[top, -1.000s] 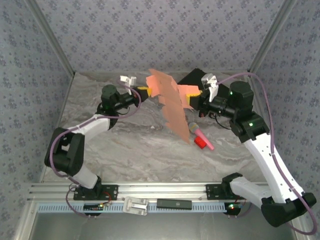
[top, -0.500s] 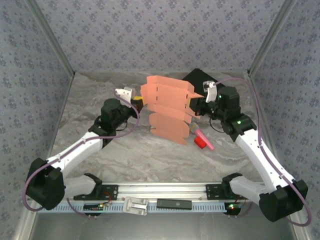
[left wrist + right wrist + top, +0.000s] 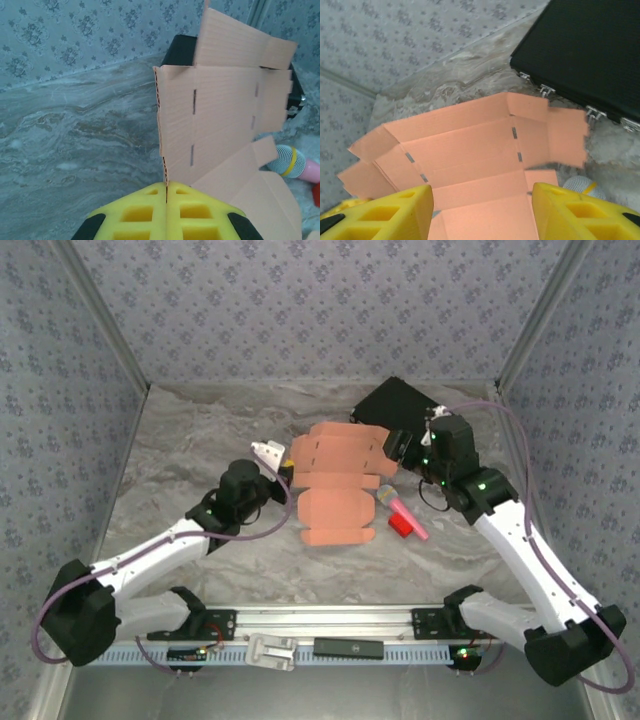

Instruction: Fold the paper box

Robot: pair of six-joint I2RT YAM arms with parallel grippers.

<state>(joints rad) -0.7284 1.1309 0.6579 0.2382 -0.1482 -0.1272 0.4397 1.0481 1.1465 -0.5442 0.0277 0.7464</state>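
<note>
My left gripper [image 3: 166, 192] pinches the box [image 3: 225, 110] by its edge to anchor it (flaps all unfolded). My right gripper [image 3: 482, 200] hangs spread above, gripping nothing, probably free for creasing.

No writing, label, brand, number or sign is legible anywhere. The paper box [image 3: 335, 485] shows plain salmon-orange card, and the black case [image 3: 392, 405] looks unmarked.

Top camera high, looking down, wrist cameras close, all sharing paper box [image 3: 335, 512]
</note>
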